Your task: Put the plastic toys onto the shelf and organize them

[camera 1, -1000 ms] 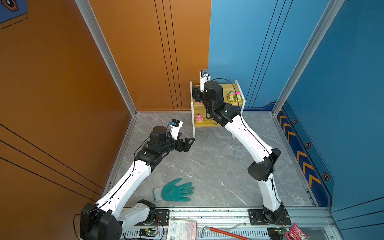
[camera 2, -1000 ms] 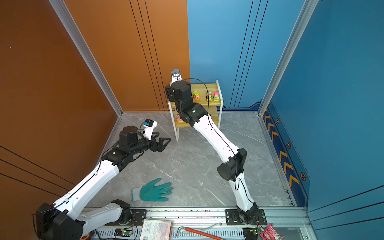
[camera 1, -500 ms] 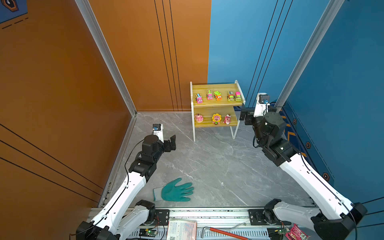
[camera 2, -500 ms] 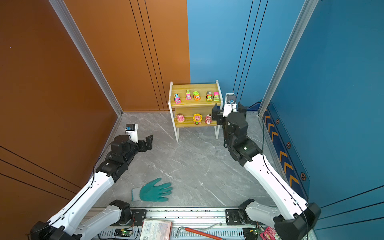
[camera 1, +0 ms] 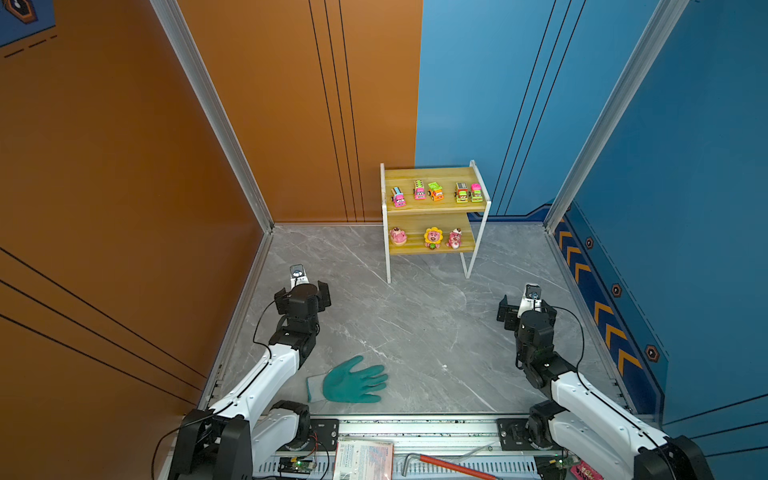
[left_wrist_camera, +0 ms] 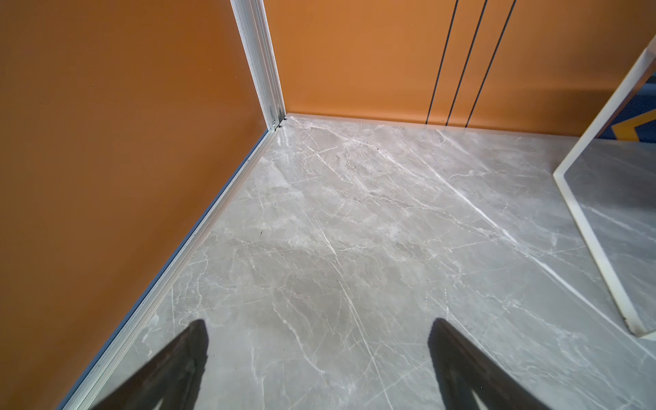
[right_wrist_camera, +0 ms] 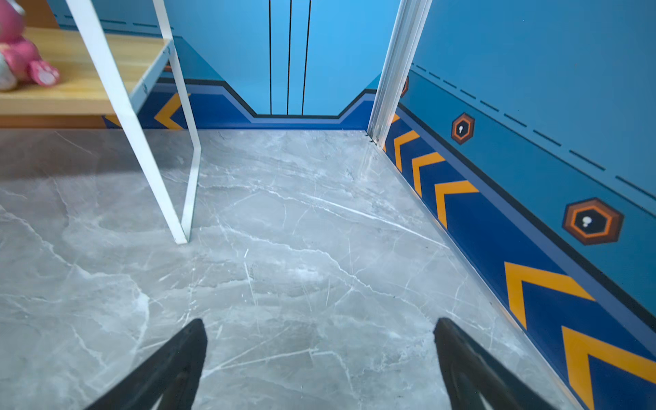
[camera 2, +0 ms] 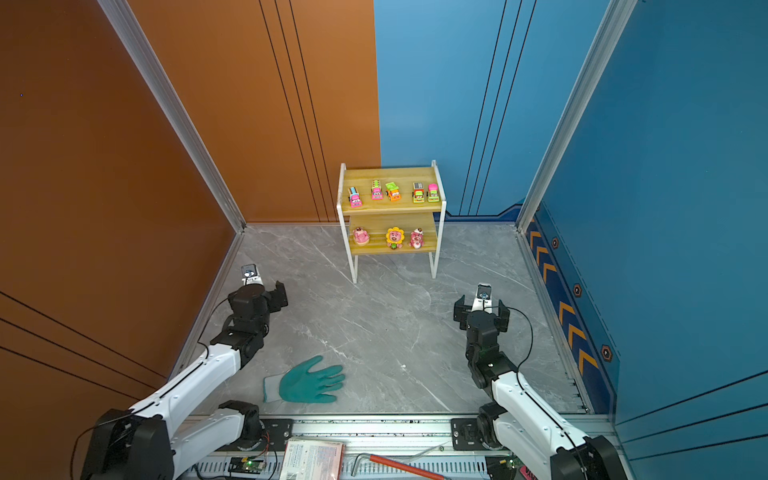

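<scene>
The shelf (camera 1: 432, 175) (camera 2: 390, 174) stands at the back against the wall in both top views. Several plastic toy cars (camera 1: 435, 192) (camera 2: 392, 191) line its upper board. Three pink bears sit on the lower board, the sunflower one (camera 1: 433, 237) (camera 2: 395, 237) in the middle. My left gripper (camera 1: 302, 293) (left_wrist_camera: 319, 321) hangs open over bare floor near the orange wall, holding nothing. My right gripper (camera 1: 527, 309) (right_wrist_camera: 319, 320) is open and empty over the floor, in front of and to the right of the shelf. The right wrist view catches one bear (right_wrist_camera: 21, 53) and a shelf leg (right_wrist_camera: 142, 142).
A teal glove (camera 1: 353, 380) (camera 2: 309, 380) lies flat on the marble floor near the front, between the arms. A booklet (camera 1: 363, 459) and a red-handled tool (camera 1: 449, 465) rest on the front rail. Walls close in the left, back and right sides.
My right arm has drawn back from the shelf's upper board to the right front, its jaws spreading wider. My left arm has pulled back toward the orange wall.
</scene>
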Action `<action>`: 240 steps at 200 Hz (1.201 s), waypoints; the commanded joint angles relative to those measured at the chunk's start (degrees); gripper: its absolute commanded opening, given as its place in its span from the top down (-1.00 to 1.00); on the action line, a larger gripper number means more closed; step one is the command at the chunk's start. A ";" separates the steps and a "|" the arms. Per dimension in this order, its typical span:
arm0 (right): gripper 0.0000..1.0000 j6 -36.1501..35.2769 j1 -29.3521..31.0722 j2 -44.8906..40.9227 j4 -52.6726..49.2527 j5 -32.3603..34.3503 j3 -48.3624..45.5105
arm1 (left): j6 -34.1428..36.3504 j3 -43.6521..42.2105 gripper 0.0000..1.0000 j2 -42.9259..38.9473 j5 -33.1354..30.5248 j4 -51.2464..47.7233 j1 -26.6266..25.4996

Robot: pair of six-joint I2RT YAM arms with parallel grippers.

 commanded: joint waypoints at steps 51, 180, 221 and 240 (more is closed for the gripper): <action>-1.00 -1.27 -5.48 7.83 20.94 -4.35 -4.03 | 3.40 -3.79 -0.96 9.77 3.82 15.58 1.85; -1.00 -3.57 -5.65 21.17 30.95 -7.71 -1.88 | 2.63 -0.43 -0.96 19.73 16.66 18.71 8.73; -1.00 -5.58 -6.37 29.35 39.84 -9.39 -1.29 | 4.60 2.19 -0.96 21.94 19.43 16.92 8.75; -1.00 -6.28 -6.21 33.03 44.52 -10.39 -1.85 | 6.44 2.88 -0.96 23.26 20.59 17.17 8.41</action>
